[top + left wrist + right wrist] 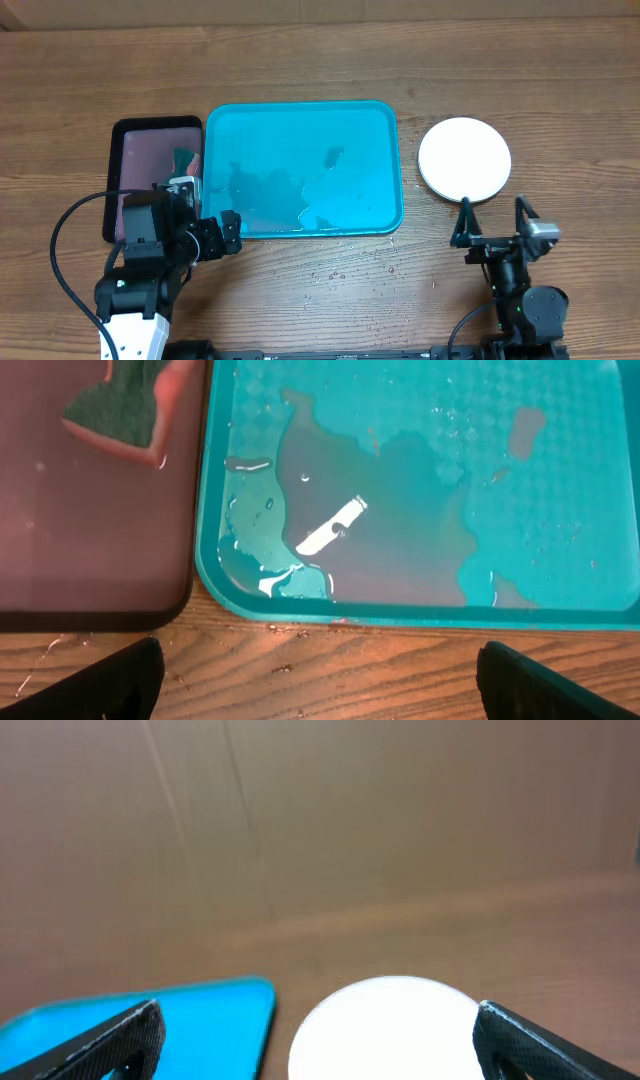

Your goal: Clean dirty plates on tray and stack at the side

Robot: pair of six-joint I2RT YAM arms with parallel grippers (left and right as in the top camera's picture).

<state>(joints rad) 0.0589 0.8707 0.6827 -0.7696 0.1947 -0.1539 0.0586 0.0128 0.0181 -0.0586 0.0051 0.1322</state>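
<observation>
Brown wood-grain table (320,60) fills the overhead view. In the right wrist view a plain brown backdrop (320,820) stands beyond the table's far edge.

The teal tray (300,106) lies at table centre with its long side left-right. Its floor is wet, with pooled water (270,185) mostly in the front-left part.

The black-rimmed tray (112,180), pinkish inside, sits just beside the teal tray's left edge, rims nearly touching.

The white plate (464,159) lies flat on bare table right of the teal tray, close to it but apart. Only a white top face shows, and I cannot tell if anything lies under it.

The left arm (140,270) is at the front left, over the front end of the black-rimmed tray. The left gripper (318,685) has its jaws spread wide and holds nothing. It sits over the teal tray's front-left corner.

The right arm (520,300) is at the front right. The right gripper (491,205) is also spread wide and empty, just in front of the white plate's near edge, which shows between its fingers in the wrist view.

A black cable (60,240) loops left of the left arm.

A green sponge (115,405) lies in the black-rimmed tray, by its right rim.

Water droplets (335,272) dot the table in front of the teal tray.
</observation>
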